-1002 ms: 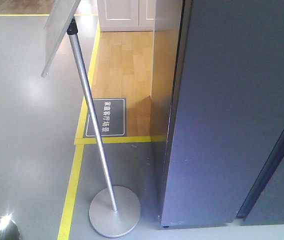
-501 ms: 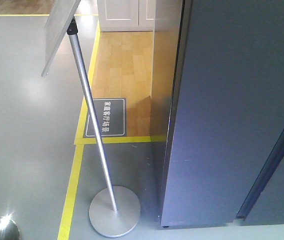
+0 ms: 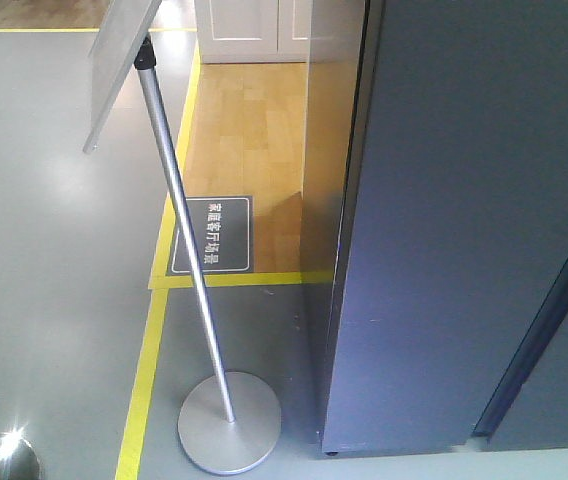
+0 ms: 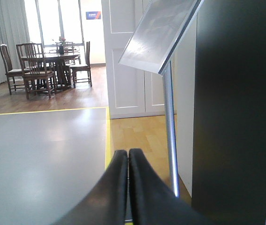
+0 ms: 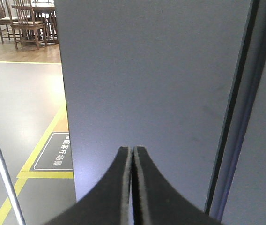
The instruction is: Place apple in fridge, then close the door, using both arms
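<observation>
The fridge (image 3: 464,220) fills the front view from 12 to 5 o'clock, its dark grey door (image 5: 151,84) flush and shut, and the apple shows in no view. The left gripper (image 4: 128,161) has its jaws pressed together on nothing, with the slanted silver sign pole (image 4: 170,136) at its 2 o'clock. The right gripper (image 5: 132,159) faces the door panel, jaws likewise together, the dark floor sign (image 5: 53,152) at its 9 o'clock.

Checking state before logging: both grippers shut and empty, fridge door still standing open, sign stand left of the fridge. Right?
Not the door. The front view shows the fridge closed, dark panels flush. The rest holds: left gripper and right gripper shut and empty, sign stand left of the fridge.
</observation>
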